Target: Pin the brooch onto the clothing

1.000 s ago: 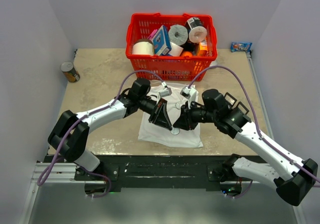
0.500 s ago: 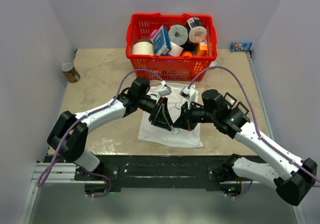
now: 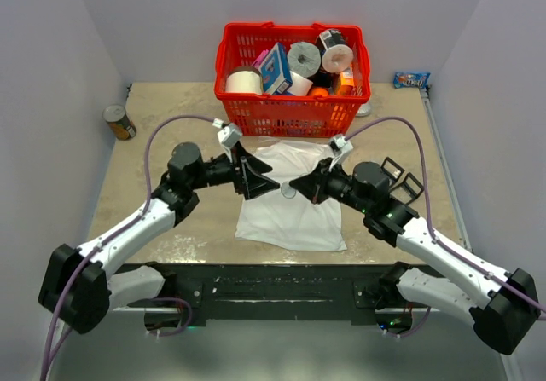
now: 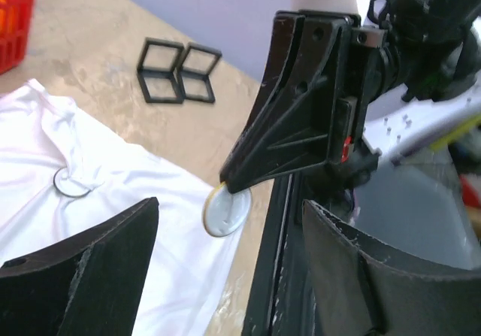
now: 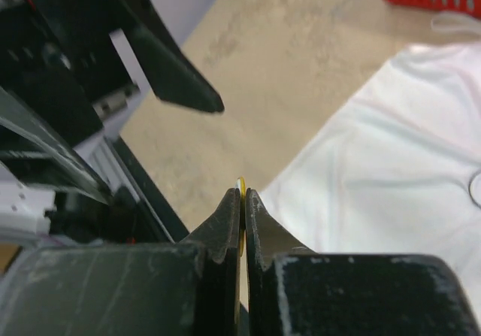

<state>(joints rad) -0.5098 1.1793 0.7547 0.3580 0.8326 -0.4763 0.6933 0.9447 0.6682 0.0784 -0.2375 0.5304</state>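
The clothing, a white T-shirt, lies flat on the table in front of both arms. My right gripper hovers above its middle, shut on the brooch. The brooch is a small thin disc with a pale face and a gold rim, and it shows edge-on between the right gripper tips. My left gripper faces it from the left, open and holding nothing; its fingers stand wide apart. A thin dark ring rests on the shirt near the collar.
A red basket full of paper rolls and boxes stands at the back, just beyond the shirt. A can is at the far left and a blue packet at the far right. Two black square frames lie right of the shirt.
My left gripper opened and its arm drew back to the left and up. My right gripper closed on the disc and took it over from the left one.
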